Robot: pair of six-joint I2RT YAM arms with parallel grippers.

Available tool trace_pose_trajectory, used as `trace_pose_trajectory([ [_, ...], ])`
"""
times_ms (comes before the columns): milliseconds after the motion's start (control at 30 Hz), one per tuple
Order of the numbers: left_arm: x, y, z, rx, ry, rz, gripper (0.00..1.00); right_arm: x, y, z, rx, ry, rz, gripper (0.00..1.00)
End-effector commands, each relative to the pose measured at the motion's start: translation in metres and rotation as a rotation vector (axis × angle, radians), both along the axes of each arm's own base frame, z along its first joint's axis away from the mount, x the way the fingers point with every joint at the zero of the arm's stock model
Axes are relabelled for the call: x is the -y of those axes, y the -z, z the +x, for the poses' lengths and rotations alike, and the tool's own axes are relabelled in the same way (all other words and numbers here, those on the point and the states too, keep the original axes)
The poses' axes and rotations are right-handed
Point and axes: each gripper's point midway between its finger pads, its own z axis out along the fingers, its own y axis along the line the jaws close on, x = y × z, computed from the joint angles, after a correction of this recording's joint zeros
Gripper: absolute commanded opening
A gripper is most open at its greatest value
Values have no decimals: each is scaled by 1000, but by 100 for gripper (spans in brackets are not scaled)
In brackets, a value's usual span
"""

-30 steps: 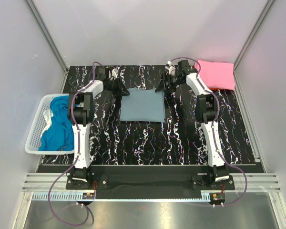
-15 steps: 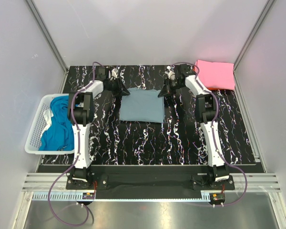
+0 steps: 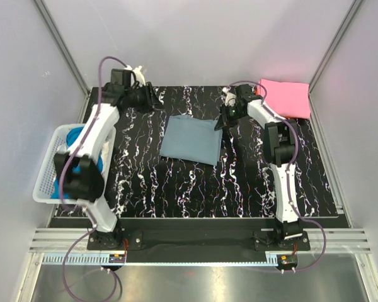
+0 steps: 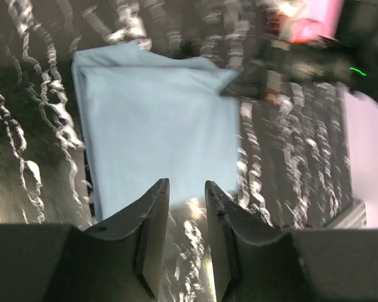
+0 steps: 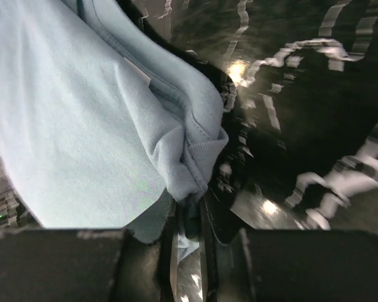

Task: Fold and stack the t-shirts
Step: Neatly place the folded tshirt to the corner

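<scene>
The grey-blue t-shirt [image 3: 189,139] is soft, matt knit cloth, with stitched hems showing at its bunched corner. The pink t-shirt [image 3: 285,97] is matt cloth too, as are the bright blue t-shirts [image 3: 74,134] in the basket [image 3: 46,176] of white plastic mesh. The counter [image 3: 176,189] is glossy black with white marble veining and throws back lamp glare. The left fingers [image 4: 148,233] look like smooth, dull black plastic. The rails [image 3: 340,239] are brushed metal.
</scene>
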Motion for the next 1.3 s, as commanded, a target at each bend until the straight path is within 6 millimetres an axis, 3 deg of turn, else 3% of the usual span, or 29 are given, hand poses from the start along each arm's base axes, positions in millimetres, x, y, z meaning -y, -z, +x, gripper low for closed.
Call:
trace_pose_trajectory([
  [0,-11,-7,-57,33,5,68,35,30,-55,35,266,64,-176,0],
  [67,-11,-1,-74,13,-11,51,35,41,-64,38,315,62,-239,0],
  [133,1,6,-98,13,47,-14,35,56,-72,44,357,76,-320,0],
  [267,12,17,-119,-9,110,-23,35,74,-90,55,416,80,-407,0],
  [400,16,12,-123,20,121,-26,35,108,-111,65,485,118,-524,0],
  [600,26,24,-137,-1,168,-35,35,166,-143,75,561,205,-672,0],
  [733,32,25,-141,-5,195,-40,35,191,-170,83,636,236,-734,0],
  [1267,38,28,-149,-15,221,-40,36,242,-235,96,780,337,-830,0],
])
